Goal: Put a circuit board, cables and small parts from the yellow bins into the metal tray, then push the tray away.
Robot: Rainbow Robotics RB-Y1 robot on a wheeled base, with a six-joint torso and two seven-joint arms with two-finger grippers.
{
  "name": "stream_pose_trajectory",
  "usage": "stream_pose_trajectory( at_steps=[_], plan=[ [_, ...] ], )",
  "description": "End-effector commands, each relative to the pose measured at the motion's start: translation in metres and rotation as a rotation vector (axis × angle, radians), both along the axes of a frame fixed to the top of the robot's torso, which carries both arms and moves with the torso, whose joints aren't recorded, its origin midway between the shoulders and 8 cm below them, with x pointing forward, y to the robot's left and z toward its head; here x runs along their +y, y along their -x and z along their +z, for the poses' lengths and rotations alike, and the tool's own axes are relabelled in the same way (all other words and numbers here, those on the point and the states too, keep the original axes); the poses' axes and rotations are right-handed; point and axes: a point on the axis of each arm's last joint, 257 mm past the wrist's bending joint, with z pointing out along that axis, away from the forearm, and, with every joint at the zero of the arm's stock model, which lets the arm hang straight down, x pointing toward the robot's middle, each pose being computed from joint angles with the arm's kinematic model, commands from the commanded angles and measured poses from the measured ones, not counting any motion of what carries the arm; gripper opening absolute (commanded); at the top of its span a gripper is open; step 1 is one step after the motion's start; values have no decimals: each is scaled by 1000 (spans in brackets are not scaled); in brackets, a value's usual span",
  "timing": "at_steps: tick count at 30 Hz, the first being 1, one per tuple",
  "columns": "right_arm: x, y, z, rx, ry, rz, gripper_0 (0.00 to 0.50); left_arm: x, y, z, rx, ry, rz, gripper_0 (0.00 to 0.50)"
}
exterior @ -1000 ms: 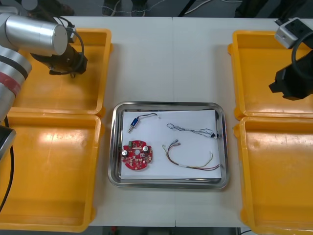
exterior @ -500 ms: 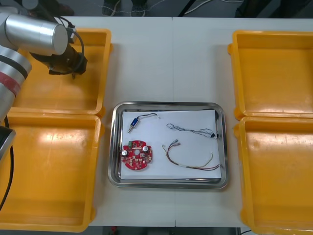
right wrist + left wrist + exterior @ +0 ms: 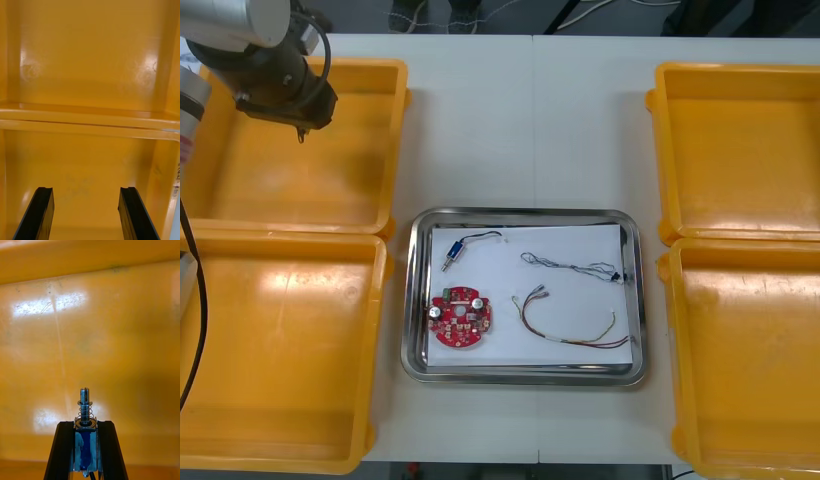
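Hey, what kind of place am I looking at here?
Probably an electronics kitting bench in a lab or workshop: yellow bins flank a metal tray holding a red circuit board and cables, and the left gripper, jaws shut on a small metal part, hangs over the far left bin.

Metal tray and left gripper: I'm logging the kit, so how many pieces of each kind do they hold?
Round red circuit board: 1
Cables: 2, thin black cable and red and yellow cable
Small metal parts: 2, tray part in the white-lined metal tray, held part in the left gripper
Total: 5
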Motion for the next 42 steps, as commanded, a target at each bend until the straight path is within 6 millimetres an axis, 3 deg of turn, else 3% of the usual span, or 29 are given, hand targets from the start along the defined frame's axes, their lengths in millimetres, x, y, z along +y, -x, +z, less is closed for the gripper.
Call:
stream_pose_trajectory(
  at_steps=[1,10,22,27,37,42],
  plan=[
    [-8,5,-9,-8,-49,-79,500,13,15,29,-10,-56,-9,0],
    [-12,15,-26,25,-73,-112,500,-18,51,39,-15,-30,2,0],
    [-10,23,-41,54,-103,-132,500,-108,62,58,-163,109,-29,0],
    [-6,27,-51,69,-124,-138,500,-151,70,51,-171,167,-14,0],
    [-1,35,-56,79,-109,-125,500,-212,89,24,-143,200,-4,0],
    [2,37,-58,84,-105,-121,500,-243,106,0,-107,200,-10,0]
  ],
)
